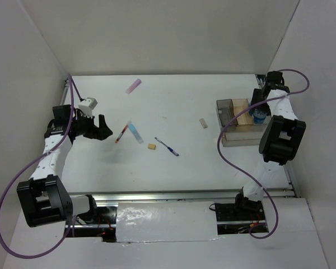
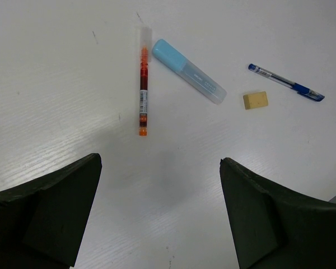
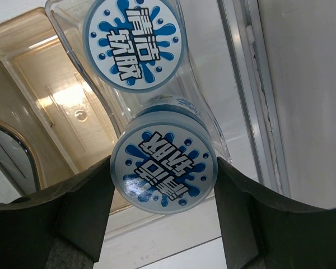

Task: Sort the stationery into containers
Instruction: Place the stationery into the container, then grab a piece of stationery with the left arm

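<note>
pinched in the right gripper (image 3: 163,175), a finger pressed on each side: one blue-white tub (image 3: 162,159). right behind it, inside the clear tray (image 3: 211,124): the second tub (image 3: 133,43), just beside the first, maybe touching. down on the tray floor or a bit above it? cannot tell. next to that part of the tray, a smoky part (image 3: 50,101).

far over on the other side, the left gripper (image 2: 159,162), fingers wide apart and holding nothing, up above the table (image 2: 56,84). just ahead of it: the red pen (image 2: 143,92) and the light-blue bar (image 2: 187,71), close together at their far ends. farther out, the tan cube (image 2: 255,100) and the blue pen (image 2: 285,83). off on their own, the pink bar (image 1: 134,85) and the beige block (image 1: 203,123).

step in hand, by the look of it: putting the tub down next to its twin. next: open the right fingers a little, let go, then lift straight up so as not to bump the tray wall. for the left side, probably: go down over the red pen, a finger on each long side.
</note>
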Tool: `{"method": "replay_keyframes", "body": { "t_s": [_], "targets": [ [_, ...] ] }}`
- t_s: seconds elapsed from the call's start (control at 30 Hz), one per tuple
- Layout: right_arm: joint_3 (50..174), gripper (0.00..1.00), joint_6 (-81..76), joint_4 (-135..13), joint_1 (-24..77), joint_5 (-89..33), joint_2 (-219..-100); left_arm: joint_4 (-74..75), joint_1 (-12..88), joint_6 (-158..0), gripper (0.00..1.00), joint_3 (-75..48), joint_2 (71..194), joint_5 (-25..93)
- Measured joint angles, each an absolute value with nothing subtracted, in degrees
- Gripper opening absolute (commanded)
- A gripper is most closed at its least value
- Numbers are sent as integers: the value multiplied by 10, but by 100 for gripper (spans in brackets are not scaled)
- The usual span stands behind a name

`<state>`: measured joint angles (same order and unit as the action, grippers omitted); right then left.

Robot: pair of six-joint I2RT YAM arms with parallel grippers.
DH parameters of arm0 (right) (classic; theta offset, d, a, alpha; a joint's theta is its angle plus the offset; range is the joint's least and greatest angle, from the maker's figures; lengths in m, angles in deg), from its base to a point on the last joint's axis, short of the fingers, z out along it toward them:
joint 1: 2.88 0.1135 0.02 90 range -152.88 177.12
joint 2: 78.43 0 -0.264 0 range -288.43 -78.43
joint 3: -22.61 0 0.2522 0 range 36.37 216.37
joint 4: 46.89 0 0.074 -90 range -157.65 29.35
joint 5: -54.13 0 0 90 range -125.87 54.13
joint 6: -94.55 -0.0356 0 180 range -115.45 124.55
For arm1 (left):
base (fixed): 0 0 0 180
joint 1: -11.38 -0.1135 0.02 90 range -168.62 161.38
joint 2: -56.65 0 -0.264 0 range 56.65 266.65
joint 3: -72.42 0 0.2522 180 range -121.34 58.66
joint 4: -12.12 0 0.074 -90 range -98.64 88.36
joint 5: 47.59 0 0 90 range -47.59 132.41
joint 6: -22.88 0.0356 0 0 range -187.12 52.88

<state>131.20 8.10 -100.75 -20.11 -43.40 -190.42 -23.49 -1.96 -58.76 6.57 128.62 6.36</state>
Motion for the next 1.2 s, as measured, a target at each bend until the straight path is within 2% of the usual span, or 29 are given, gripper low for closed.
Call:
{"method": "replay_keyframes", "body": {
  "t_s": [0.03,0.1,0.27,0.6,0.67,0.97,1.2],
  "targets": [
    [1313,72,79,-1008,-201,-434,-1904,-235,-20,-588,99,66,1287,64],
    [1318,83,75,-1011,-201,-432,-1904,-235,-20,-588,99,66,1289,64],
    [1336,92,69,-1014,-201,-425,-1904,-235,-20,-585,99,66,1290,64],
    [1353,88,65,-1037,-195,-380,-1885,-242,-20,-581,99,65,1289,73],
    [1344,87,66,-1039,-185,-360,-1858,-243,-18,-580,96,65,1289,82],
    [1211,84,64,-1024,-82,-250,-1656,-253,39,-581,84,40,1302,175],
    [1135,84,52,-1014,-65,-214,-1629,-230,95,-586,84,-16,1380,262]
  ]
}}
